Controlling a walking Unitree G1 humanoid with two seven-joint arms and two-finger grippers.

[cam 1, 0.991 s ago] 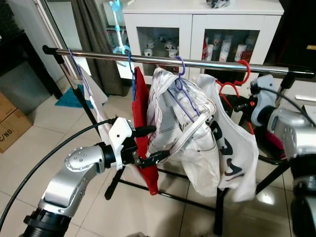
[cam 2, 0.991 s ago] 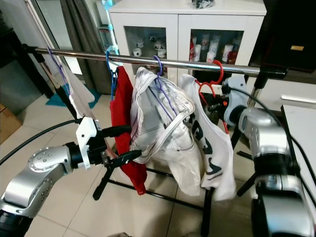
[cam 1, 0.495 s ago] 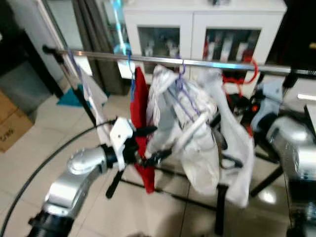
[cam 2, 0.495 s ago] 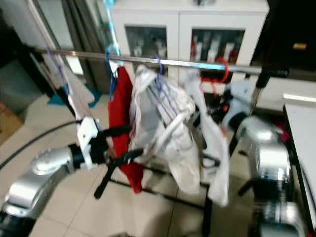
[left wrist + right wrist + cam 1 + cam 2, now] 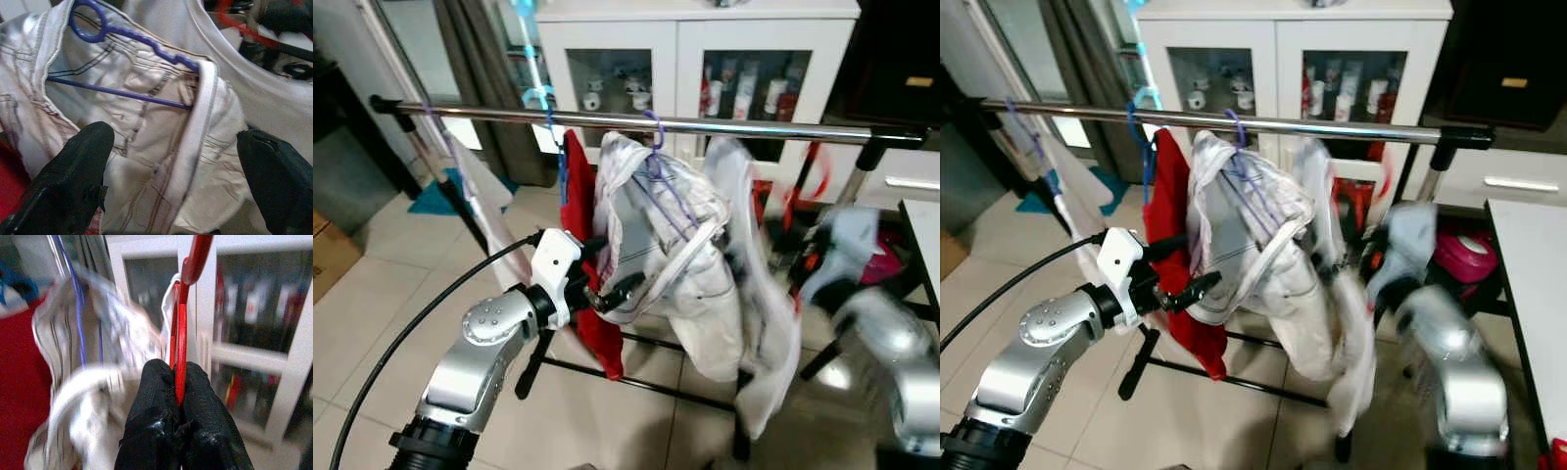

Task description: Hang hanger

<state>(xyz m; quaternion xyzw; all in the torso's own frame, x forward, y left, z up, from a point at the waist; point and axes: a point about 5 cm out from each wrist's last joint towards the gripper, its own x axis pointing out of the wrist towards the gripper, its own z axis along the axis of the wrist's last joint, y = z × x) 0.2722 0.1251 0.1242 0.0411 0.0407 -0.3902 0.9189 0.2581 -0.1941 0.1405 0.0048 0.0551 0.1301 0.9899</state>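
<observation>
Off the rail (image 5: pixel 724 125) comes the red hanger (image 5: pixel 182 328), pinched in the right claw (image 5: pixel 177 396) for carrying; left claw (image 5: pixel 176 161) gapes wide beside.

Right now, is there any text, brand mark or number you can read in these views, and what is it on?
None readable.
White shirt on the red hanger: motion-blurred, any print illegible.
Bottles in the white cabinet: labels too small to read.
Cardboard box: no lettering legible.
</observation>
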